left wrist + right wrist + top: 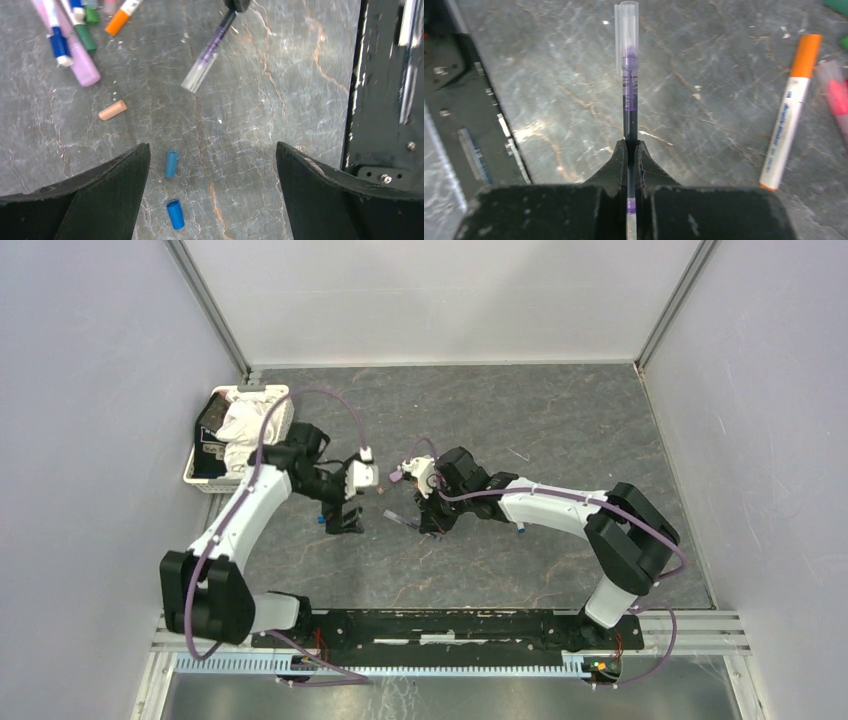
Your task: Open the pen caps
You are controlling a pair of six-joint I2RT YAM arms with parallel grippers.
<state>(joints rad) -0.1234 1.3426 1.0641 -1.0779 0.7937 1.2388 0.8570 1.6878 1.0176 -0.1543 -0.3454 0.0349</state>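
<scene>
Between pale walls, a purple pen clamped with its clear cap on

Under both arms lies a grey, stone-patterned table top (560, 420), veined in white and rust. Plain pale walls (440, 295) box it in on three sides, with metal posts at the far corners. A black rail (450, 625) along the near edge carries the arm bases.

The right gripper (629, 150) is pressed together on a slim purple pen (629, 107), which juts straight out ahead of its fingers. A clear cap (626, 30) with a clip is seated over the pen's far end.

The left gripper (212, 147) stands wide apart and holds nothing. Two loose caps lie on the table between its fingers, closer to the left one. The nearer blue cap (175, 214) and the farther blue cap (171, 164) lie one ahead of the other, not touching. A peach cap (112, 110) lies alone farther ahead and to the left. The capped end of the purple pen hangs ahead of this gripper, slanting towards it.

Far ahead and to the left of the left gripper is a heap of markers: a lilac marker (82, 65), a blue-banded marker (59, 42) and a green-ended marker (85, 37), lying across one another. To the right of the right gripper an orange-ended marker (791, 110) with a white barrel lies flat. A blurred pink marker (836, 95) lies just beside it at the edge of view. A white basket (200, 475) holding white cloth stands behind the left arm, by the left wall.
</scene>
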